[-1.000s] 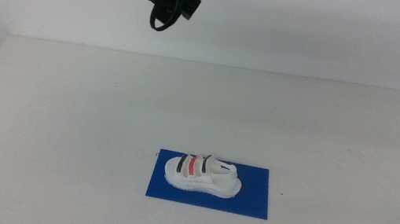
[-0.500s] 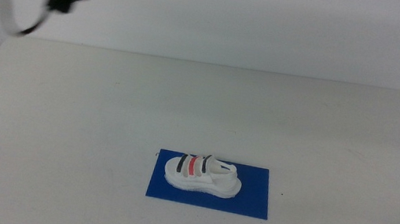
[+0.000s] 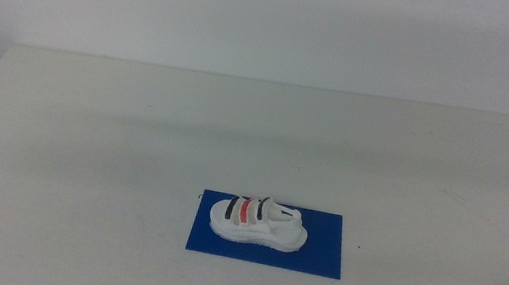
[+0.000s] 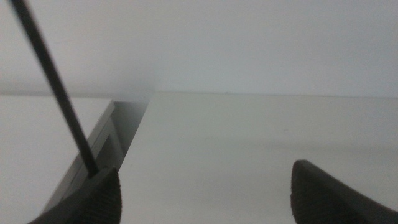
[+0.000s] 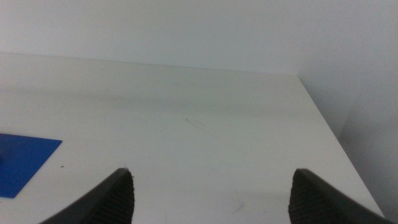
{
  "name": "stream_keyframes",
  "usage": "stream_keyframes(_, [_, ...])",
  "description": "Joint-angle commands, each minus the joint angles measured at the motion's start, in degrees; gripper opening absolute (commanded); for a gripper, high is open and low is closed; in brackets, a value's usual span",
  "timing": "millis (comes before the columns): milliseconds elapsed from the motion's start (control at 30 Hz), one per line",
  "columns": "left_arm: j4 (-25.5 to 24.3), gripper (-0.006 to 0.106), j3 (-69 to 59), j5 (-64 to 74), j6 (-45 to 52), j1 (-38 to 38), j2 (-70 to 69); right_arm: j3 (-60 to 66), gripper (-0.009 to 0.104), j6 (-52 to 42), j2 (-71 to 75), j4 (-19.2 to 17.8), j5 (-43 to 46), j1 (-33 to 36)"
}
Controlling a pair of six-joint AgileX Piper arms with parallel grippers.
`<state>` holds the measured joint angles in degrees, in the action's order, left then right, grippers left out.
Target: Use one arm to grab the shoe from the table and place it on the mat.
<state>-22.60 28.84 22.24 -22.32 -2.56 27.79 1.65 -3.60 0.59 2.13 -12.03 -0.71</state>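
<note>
- Shoe [image 3: 258, 222] placement looks finished, judged from how it lies: neither gripper holds anything.
- Left gripper [image 4: 205, 196] has its two jaws spread wide with nothing between them; its wrist view looks along the table [image 4: 261, 143] near one edge, with a thin black cable [image 4: 53, 87] crossing the picture. In the middle view only a dark curved sliver shows at the left edge, probably that cable.
- Right gripper [image 5: 211, 196] is likewise released, jaws wide apart and empty, over bare tabletop. A corner of the mat [image 5: 22, 158] shows in its wrist view, so it waits on the table's right side, well apart from the shoe.
- One shoe, lying on its sole lengthwise on the mat [image 3: 324, 249], toward the mat's left part, all of it within the blue edges as far as I can tell. Three straps face up: two black, one red.
- One mat, flat on the table [image 3: 266, 134], toward the near side.
- Resting flat and unsupported, the shoe seems stable; nothing appears left to do.
</note>
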Motion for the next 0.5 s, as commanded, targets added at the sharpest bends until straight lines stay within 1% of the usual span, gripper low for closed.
stream_keyframes(0, [0.0,0.094,-3.0,-4.9,-1.9,0.8,-5.3,0.3,0.064,-0.4,1.5,-0.5,4.4,0.0])
stream_keyframes(100, [0.3,0.094,-7.4,-4.9,-1.9,0.8,-11.9,0.3,0.064,-0.4,1.5,-0.5,4.4,0.0])
stream_keyframes(267, [2.2,0.094,-14.0,-6.4,-1.7,0.8,-19.0,0.3,0.064,-0.4,1.5,-0.5,4.4,0.0])
stream_keyframes(333, [5.2,0.094,-17.3,-8.4,0.6,0.8,-20.8,0.3,0.064,-0.4,1.5,-0.5,4.4,0.0])
stream_keyframes(467, [13.6,0.094,-25.4,-14.4,8.9,0.8,-24.1,0.3,0.064,-0.4,1.5,-0.5,4.4,0.0])
